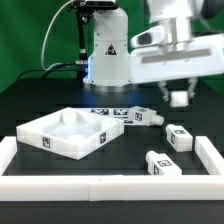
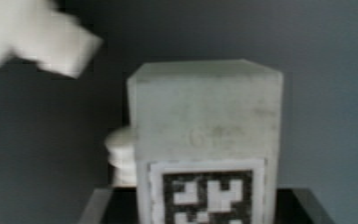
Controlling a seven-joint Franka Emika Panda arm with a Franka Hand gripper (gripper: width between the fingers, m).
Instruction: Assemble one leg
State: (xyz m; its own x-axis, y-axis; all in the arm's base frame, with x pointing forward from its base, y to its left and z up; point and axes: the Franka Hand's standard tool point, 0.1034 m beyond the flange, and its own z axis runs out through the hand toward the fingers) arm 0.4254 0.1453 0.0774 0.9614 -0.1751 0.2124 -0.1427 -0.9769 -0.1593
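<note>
My gripper [image 1: 179,90] hangs above the table on the exterior view's right, shut on a white leg [image 1: 180,98] and holding it clear of the surface. In the wrist view this leg [image 2: 202,120] fills the lower middle of the picture, tag facing the camera, with a dark finger [image 2: 105,208] on each side of it at my gripper [image 2: 197,205]. Three more legs lie on the black table: one [image 1: 147,117] by the marker board, one [image 1: 178,136] to the right, one [image 1: 161,161] near the front. The square white tabletop [image 1: 68,134] lies at the left.
The marker board [image 1: 115,112] lies behind the tabletop. A low white wall [image 1: 100,186] runs along the front and up both sides. The robot base [image 1: 108,55] stands at the back. A blurred white shape [image 2: 34,40] shows beyond the held leg.
</note>
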